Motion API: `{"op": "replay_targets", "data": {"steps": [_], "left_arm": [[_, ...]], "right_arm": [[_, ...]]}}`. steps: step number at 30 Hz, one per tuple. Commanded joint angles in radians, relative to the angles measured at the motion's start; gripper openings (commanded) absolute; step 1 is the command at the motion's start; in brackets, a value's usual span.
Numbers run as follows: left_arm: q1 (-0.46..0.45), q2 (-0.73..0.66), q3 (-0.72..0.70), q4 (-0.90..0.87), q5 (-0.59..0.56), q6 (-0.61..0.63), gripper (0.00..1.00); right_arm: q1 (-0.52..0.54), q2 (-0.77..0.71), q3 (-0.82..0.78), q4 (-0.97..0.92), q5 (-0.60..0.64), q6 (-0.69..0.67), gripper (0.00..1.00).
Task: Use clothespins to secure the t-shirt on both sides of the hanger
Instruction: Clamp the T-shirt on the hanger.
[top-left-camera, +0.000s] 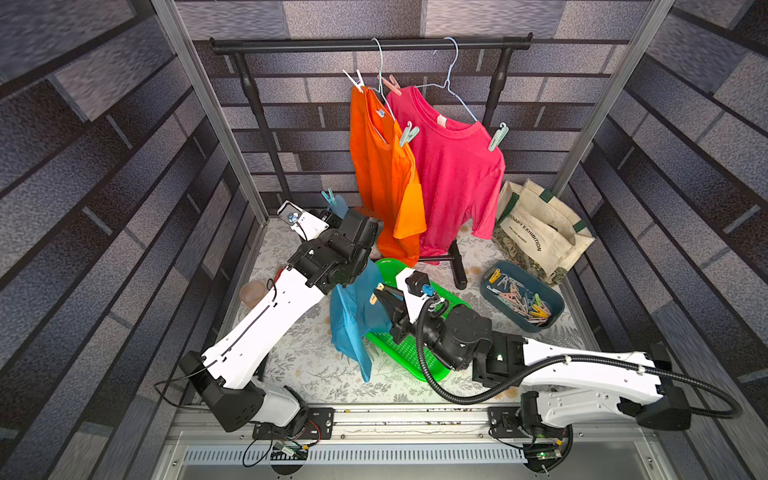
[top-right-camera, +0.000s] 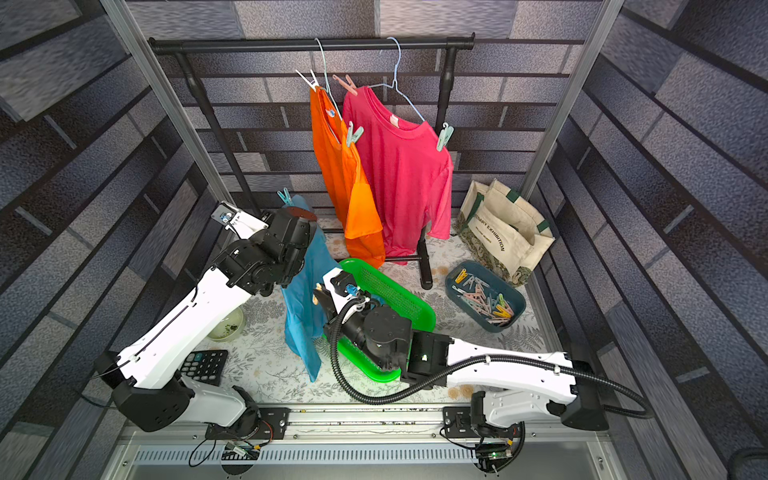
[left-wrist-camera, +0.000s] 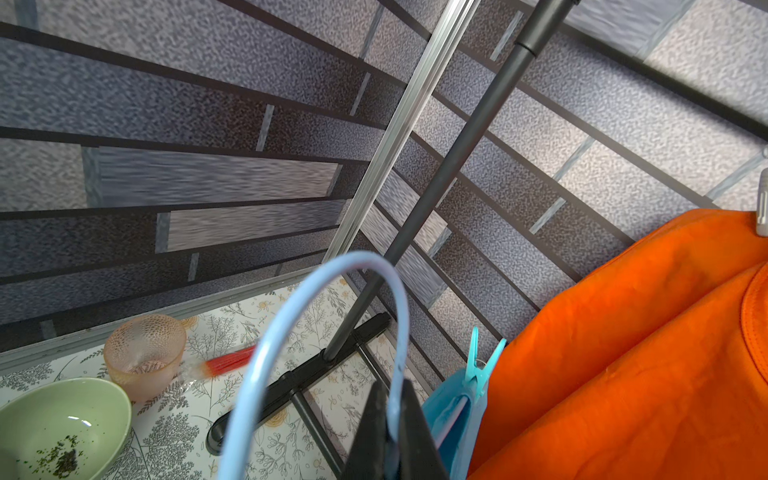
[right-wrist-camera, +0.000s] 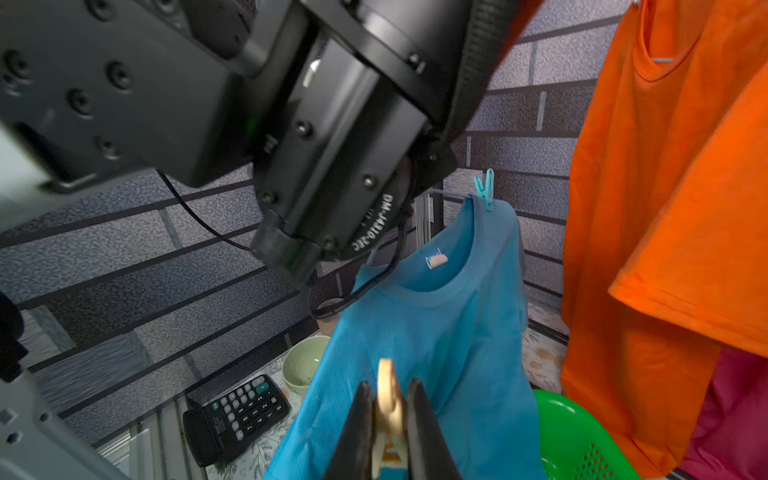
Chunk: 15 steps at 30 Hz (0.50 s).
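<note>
A blue t-shirt (top-left-camera: 353, 320) hangs on a pale blue wire hanger (left-wrist-camera: 402, 316) above the table's middle. My left gripper (left-wrist-camera: 390, 386) is shut on the hanger's hook wire. A teal clothespin (top-left-camera: 330, 197) pins the shirt's far shoulder to the hanger. My right gripper (right-wrist-camera: 390, 384) is shut on a beige clothespin (right-wrist-camera: 388, 401), held just in front of the shirt's near side (right-wrist-camera: 436, 332). In a top view the beige clothespin (top-right-camera: 319, 289) sits against the blue cloth. More clothespins (top-left-camera: 523, 299) lie in a dark blue bin (top-left-camera: 488, 286) at the right.
An orange shirt (top-left-camera: 382, 166) and a pink shirt (top-left-camera: 453, 166) hang pegged on the black rack (top-left-camera: 370, 45) behind. A green tray (top-left-camera: 415, 357) lies under my right arm. A tote bag (top-left-camera: 540, 232), calculator (top-right-camera: 205, 365), green bowl (top-right-camera: 226, 326) and glass cup (left-wrist-camera: 143, 353) stand around.
</note>
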Motion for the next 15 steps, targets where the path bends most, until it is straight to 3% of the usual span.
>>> {"op": "replay_targets", "data": {"steps": [1,15], "left_arm": [[0.003,-0.006,0.037,-0.036,-0.016,-0.04,0.0],[0.007,0.011,0.071,-0.051,-0.026,-0.069,0.0]], "right_arm": [[0.022,0.051,0.039,0.253,0.057,-0.091,0.0],[0.027,0.186,0.072,0.309,-0.001,-0.02,0.0]]}}
